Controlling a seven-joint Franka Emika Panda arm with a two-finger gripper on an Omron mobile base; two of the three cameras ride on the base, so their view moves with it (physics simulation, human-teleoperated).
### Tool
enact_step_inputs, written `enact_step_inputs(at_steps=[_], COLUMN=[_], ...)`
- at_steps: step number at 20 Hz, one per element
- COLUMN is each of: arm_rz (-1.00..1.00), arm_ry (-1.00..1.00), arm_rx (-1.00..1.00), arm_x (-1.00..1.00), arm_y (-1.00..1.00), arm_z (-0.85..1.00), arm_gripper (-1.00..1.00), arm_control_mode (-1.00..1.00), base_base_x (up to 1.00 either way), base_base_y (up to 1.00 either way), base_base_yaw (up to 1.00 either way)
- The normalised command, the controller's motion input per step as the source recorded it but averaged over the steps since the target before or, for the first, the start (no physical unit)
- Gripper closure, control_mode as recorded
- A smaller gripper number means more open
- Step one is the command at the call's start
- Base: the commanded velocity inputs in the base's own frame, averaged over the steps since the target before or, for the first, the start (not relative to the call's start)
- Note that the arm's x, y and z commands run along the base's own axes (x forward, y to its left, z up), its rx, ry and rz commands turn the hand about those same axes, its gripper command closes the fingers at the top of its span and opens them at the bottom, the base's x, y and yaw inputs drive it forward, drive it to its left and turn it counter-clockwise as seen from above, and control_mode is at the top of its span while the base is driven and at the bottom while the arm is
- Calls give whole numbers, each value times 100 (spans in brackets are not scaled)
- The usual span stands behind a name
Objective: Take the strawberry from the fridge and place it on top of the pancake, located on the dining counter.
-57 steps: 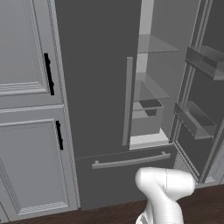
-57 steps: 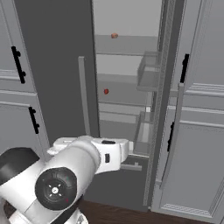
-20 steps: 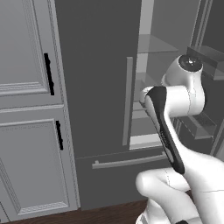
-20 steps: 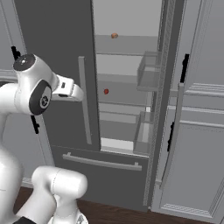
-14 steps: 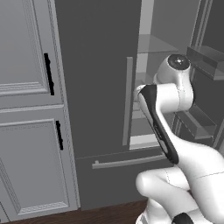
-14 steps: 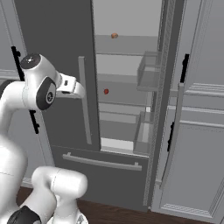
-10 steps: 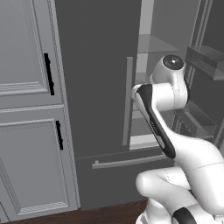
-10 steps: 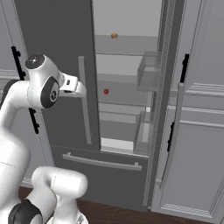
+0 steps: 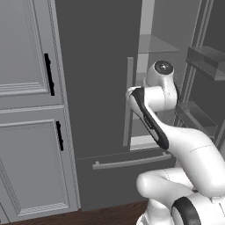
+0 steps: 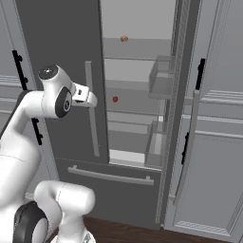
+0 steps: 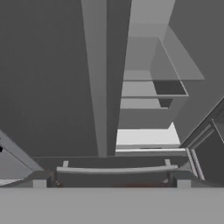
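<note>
The fridge (image 10: 57, 42) stands with its left door closed and its right door swung open, the pale shelves showing. The strawberry (image 10: 115, 99), tiny and red, lies on a middle glass shelf. My gripper (image 10: 91, 99) hangs in front of the closed left door at about the berry's height, just left of the opening, a short way from the berry. In the hand view the gripper (image 11: 111, 183) is open and empty, looking down along the fridge (image 11: 48, 87). From the left base view the arm's wrist hides the hand before the fridge (image 9: 96, 66). The pancake and the dining counter are out of view.
An orange round fruit (image 10: 124, 38) sits on the upper shelf. The open door's bins (image 10: 161, 80) jut out right of the opening. The left door's long handle (image 10: 90, 109) lies near the hand, and the drawer handle (image 10: 111, 176) well below it. Light grey cabinets (image 9: 26, 88) flank the fridge.
The arm has risen from its low folded pose, and over the last second the hand has swung closer to the fridge opening. The jaws stayed wide; the strawberry has not moved.
</note>
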Motion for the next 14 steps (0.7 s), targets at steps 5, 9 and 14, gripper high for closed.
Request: enact_step_inputs(at_steps=[5, 9, 14], arm_rz=[0, 0, 0], arm_ry=[0, 0, 0], arm_rx=[0, 0, 0], arm_x=[54, 46, 35], arm_y=[5, 3, 8], arm_z=[-18, -20, -24], arm_gripper=[-100, -100, -100], arm_control_mode=[-100, -100, -100], base_base_x=[0, 0, 0], base_base_y=[0, 0, 0], base_base_yaw=[0, 0, 0])
